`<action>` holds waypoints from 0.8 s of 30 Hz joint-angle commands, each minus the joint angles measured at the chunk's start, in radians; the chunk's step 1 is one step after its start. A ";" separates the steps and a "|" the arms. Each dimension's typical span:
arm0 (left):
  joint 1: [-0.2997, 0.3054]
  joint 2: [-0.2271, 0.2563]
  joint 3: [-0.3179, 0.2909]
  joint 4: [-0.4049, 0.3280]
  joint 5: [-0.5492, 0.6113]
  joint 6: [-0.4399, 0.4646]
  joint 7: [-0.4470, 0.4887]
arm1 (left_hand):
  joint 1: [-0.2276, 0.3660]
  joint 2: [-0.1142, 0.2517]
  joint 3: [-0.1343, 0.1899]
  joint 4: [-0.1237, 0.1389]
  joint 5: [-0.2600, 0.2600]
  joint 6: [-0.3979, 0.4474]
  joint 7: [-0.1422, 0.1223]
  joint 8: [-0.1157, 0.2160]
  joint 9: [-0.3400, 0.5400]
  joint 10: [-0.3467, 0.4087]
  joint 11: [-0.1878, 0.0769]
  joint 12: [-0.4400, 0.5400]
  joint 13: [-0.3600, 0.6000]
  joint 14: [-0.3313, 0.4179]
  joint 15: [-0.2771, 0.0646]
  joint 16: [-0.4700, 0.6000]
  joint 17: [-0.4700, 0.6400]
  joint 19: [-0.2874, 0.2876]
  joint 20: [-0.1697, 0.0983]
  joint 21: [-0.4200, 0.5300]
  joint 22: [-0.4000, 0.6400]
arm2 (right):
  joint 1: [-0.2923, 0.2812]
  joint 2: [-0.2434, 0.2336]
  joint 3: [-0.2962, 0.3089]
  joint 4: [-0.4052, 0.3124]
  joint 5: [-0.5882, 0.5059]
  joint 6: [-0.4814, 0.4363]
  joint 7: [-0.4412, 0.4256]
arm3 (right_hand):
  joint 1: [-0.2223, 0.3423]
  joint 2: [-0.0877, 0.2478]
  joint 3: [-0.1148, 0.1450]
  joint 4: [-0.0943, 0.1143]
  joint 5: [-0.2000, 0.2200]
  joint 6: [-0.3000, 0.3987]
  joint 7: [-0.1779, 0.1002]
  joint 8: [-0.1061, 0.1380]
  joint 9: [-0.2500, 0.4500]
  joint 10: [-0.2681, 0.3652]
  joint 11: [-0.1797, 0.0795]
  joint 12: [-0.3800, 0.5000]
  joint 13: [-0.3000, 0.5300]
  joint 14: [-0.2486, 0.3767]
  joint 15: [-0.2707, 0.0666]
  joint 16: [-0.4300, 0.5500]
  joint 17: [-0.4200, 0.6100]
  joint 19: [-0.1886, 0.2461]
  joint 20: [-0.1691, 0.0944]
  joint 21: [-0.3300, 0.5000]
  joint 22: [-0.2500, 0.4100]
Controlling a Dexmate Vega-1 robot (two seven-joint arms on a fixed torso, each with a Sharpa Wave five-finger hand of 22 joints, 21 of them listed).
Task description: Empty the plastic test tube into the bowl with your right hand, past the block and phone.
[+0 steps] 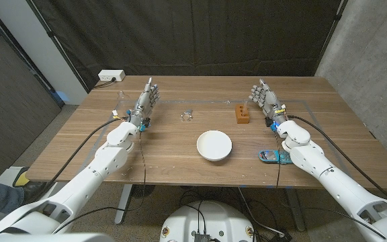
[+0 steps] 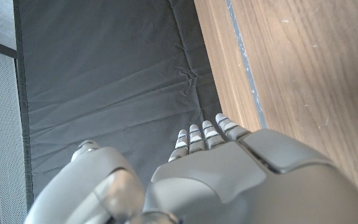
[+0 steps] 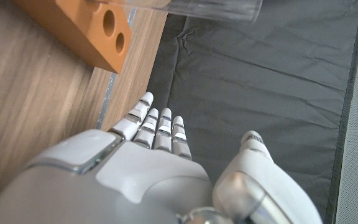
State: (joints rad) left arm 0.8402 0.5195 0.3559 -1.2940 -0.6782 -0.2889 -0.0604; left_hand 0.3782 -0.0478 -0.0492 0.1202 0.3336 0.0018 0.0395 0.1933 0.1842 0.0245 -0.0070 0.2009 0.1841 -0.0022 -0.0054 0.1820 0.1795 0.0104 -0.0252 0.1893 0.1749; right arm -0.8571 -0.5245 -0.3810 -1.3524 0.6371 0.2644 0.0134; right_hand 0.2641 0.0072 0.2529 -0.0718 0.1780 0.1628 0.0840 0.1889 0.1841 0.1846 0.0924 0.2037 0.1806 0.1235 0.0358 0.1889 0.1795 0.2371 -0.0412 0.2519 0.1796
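Nearest the robot, the phone (image 1: 272, 156) lies by the right forearm close to the near edge, and the white bowl (image 1: 214, 145) sits mid-table with open wood all round, an easy pouring target. Farther back, the plastic test tube (image 1: 245, 105) stands in the orange block (image 1: 242, 115), presumably to keep it upright, and the right hand (image 1: 265, 101) waits just right of it, fingers extended, holding nothing. Across the table the left hand (image 1: 147, 101) is likewise released, well clear, so the tube-to-bowl path looks open.
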 commanded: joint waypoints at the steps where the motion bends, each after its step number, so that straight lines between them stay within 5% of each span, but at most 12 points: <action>1: 0.015 0.014 -0.016 -0.012 -0.017 -0.002 -0.014 | 0.008 0.004 0.001 0.007 0.005 0.010 0.004 0.008 0.001 0.011 0.001 0.007 0.004 -0.007 0.000 0.007 0.002 0.000 -0.067 0.008 0.004 | -0.028 -0.010 -0.004 -0.058 -0.027 0.005 -0.033 | 0.013 0.001 0.006 -0.001 0.008 0.010 -0.002 0.005 0.002 0.010 -0.001 0.005 0.001 0.011 0.001 0.005 0.003 0.007 -0.023 0.004 0.004; 24: 0.050 0.047 -0.019 -0.087 -0.012 -0.003 -0.022 | 0.021 0.025 0.004 0.003 0.009 0.034 0.010 0.014 0.001 0.033 0.004 0.012 0.004 0.010 0.003 0.011 0.002 0.000 -0.058 0.009 0.004 | -0.108 -0.058 0.011 -0.151 -0.087 0.054 -0.076 | 0.041 0.011 0.013 -0.020 0.010 0.039 -0.019 0.014 0.003 0.051 -0.012 0.018 0.002 0.050 -0.022 0.011 0.000 0.044 -0.035 0.006 0.004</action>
State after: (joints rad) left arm 0.8643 0.5399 0.3399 -1.3234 -0.7036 -0.2899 -0.0913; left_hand 0.3964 -0.0295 -0.0492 0.1201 0.3335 0.0270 0.0465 0.2012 0.1841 0.0467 -0.0044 0.2078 0.1840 -0.0021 -0.0053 0.1859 0.1795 0.0066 -0.0287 0.1892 0.1747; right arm -0.9315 -0.5526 -0.3804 -1.4563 0.6003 0.2813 -0.0278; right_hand 0.2933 0.0206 0.2641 -0.0831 0.1780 0.1913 0.0662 0.1966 0.1839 0.2238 0.0853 0.2153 0.1806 0.1624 0.0172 0.1925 0.1767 0.2729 -0.0412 0.2518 0.1794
